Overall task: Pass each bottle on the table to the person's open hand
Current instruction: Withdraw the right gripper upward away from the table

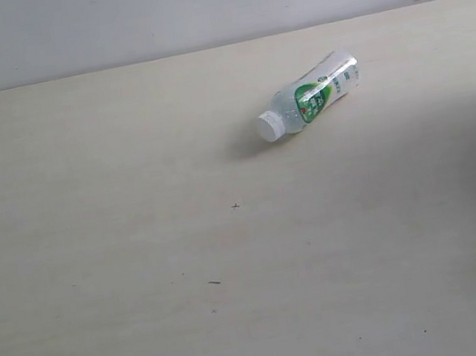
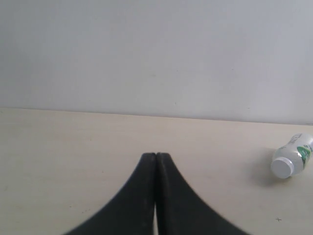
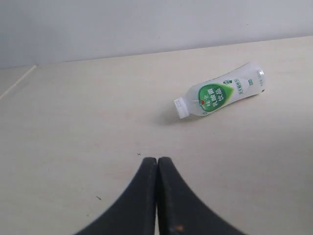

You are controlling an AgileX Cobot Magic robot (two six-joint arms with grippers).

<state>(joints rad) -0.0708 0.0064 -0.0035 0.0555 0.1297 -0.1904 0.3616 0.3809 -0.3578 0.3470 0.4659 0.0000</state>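
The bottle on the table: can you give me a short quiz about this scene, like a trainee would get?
1. True or false: the bottle stands upright on the table.
2. Its label is mainly: A red, B green, C yellow?
3. Fill in: the left hand and right hand are both ____ (open or shut).
Key: 1 false, it lies on its side; 2 B; 3 shut.

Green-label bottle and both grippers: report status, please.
Left gripper and right gripper shut, empty. Green-label bottle lying on table, untouched. Nothing in the way.
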